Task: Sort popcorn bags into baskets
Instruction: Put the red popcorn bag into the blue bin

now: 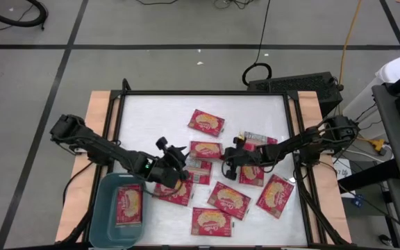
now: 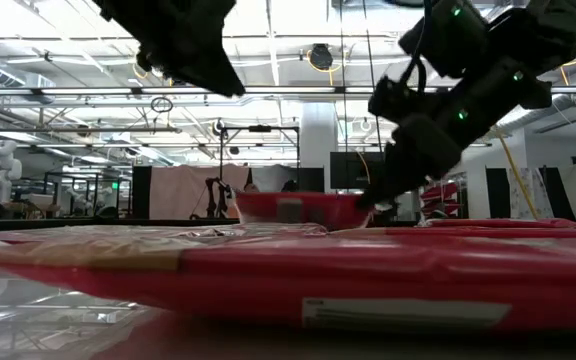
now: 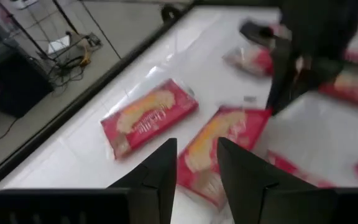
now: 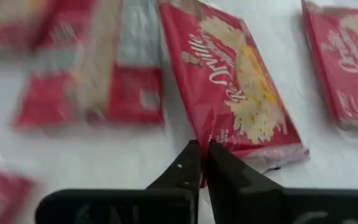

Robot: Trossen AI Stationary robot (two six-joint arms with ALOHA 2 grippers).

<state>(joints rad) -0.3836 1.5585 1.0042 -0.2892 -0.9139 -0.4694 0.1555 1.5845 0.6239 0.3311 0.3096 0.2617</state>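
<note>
With the right gripper [image 4: 202, 163] fingers pinched shut on the edge of a popcorn bag [image 4: 232, 87] mid-worktop, lift straight and slowly toward the basket [image 1: 101, 208]; the left gripper [image 3: 196, 169], fingers parted and empty, hovers beside it.

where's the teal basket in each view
high view: the teal basket sits at the table's near-left corner, one popcorn bag inside.
low view: its edge shows at the far left.
left wrist view: not in it.
right wrist view: not in it.
shared landmark: the right hand, shut on a bag's edge, also shows in the low view and right wrist view.
</note>
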